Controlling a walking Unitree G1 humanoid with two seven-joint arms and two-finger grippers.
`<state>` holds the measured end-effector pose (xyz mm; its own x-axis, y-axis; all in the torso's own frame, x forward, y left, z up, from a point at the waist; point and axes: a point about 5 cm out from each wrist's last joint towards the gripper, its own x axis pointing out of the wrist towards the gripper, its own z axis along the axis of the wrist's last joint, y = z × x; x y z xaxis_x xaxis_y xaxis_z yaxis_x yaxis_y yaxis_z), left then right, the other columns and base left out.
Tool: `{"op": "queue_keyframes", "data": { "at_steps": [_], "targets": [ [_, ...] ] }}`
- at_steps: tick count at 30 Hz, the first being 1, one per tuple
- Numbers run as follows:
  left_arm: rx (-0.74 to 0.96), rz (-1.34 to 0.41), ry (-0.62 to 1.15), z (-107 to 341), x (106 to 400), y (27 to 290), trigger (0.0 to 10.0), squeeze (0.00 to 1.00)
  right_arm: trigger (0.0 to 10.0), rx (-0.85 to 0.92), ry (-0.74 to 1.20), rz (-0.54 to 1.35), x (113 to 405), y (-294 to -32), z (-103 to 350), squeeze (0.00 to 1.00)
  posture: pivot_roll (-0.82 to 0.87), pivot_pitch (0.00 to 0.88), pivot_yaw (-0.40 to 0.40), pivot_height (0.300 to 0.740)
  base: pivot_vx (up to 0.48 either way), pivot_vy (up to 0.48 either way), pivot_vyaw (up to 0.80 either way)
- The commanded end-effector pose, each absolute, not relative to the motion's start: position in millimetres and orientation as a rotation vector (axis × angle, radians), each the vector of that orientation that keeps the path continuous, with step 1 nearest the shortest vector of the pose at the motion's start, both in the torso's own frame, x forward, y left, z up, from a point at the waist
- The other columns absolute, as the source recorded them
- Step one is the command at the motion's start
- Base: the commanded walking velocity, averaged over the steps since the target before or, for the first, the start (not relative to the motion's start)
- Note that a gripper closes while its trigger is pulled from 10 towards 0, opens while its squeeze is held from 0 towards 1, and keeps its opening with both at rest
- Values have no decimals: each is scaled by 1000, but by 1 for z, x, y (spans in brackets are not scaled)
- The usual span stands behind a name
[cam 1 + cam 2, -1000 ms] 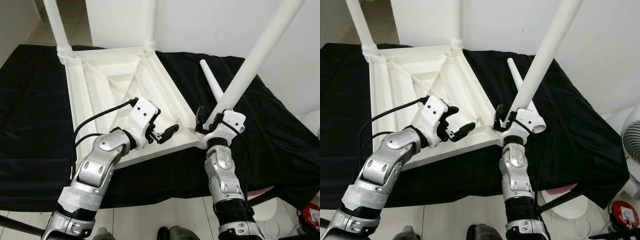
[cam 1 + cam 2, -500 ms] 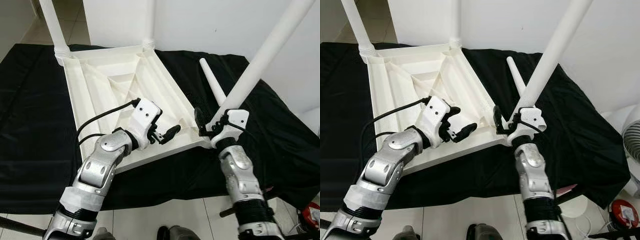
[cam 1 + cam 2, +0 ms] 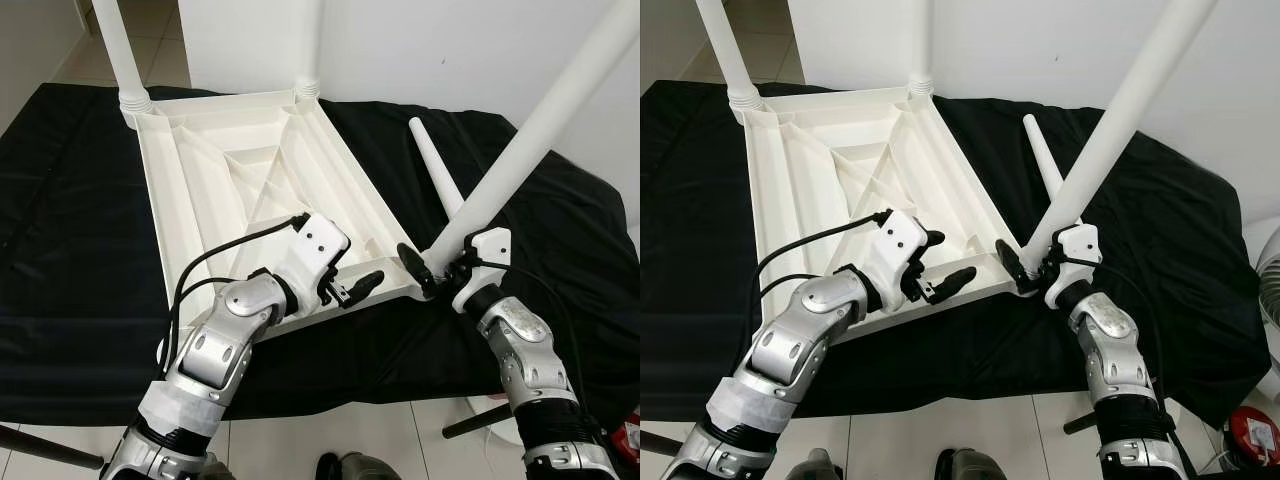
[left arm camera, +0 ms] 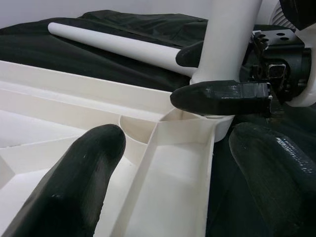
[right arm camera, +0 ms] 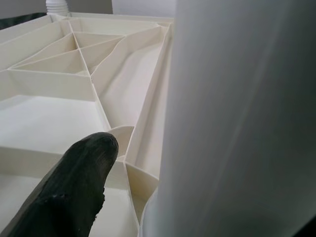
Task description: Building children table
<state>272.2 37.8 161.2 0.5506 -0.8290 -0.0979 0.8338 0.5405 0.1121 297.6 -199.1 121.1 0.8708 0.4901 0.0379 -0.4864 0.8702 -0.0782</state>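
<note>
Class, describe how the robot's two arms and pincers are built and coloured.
Both arms are jointed silver metal. The left arm has white wrapping near its base and black cables looping to a white wrist block. Each pincer, left and right, has long black fingers.

White tabletop, white legs, black cloth, black fingers.

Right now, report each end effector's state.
Left end effector: open, holding nothing, over the tabletop corner.
Right end effector: open around the leg at the corner socket.
</note>
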Motion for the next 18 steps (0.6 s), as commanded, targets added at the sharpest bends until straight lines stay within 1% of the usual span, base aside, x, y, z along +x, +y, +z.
{"op": "queue_keyframes", "data": {
  "at_steps": [1,3,4,7,8,9,14,18],
  "targets": [
    [159,-964,39,161,271,36,10000,0,10000,-64,-39,536,298,-200,119,0,91,20,-86,740,0,0,0],
    [160,-973,42,161,271,35,10000,0,10000,-90,-39,574,299,-201,121,0,91,20,-83,740,0,0,0],
    [161,-976,41,161,270,35,10000,0,7765,-106,-33,589,300,-201,122,0,91,20,-83,740,0,0,0],
    [162,-978,40,161,270,35,10000,0,7765,-116,-29,600,300,-202,122,0,91,20,-83,740,0,0,0],
    [162,-978,40,161,271,35,10000,0,3176,-120,-26,602,301,-202,121,0,94,19,-83,740,0,0,0],
    [167,-975,38,162,271,36,10000,0,0,-113,-20,601,301,-203,120,0,94,18,-84,740,0,0,0],
    [169,-970,35,162,271,36,10000,0,0,-63,13,597,300,-203,116,0,93,16,-86,740,0,0,0],
    [181,-962,24,162,272,34,10000,0,0,37,40,593,296,-197,111,0,90,12,-87,740,0,0,0]
  ]
}}
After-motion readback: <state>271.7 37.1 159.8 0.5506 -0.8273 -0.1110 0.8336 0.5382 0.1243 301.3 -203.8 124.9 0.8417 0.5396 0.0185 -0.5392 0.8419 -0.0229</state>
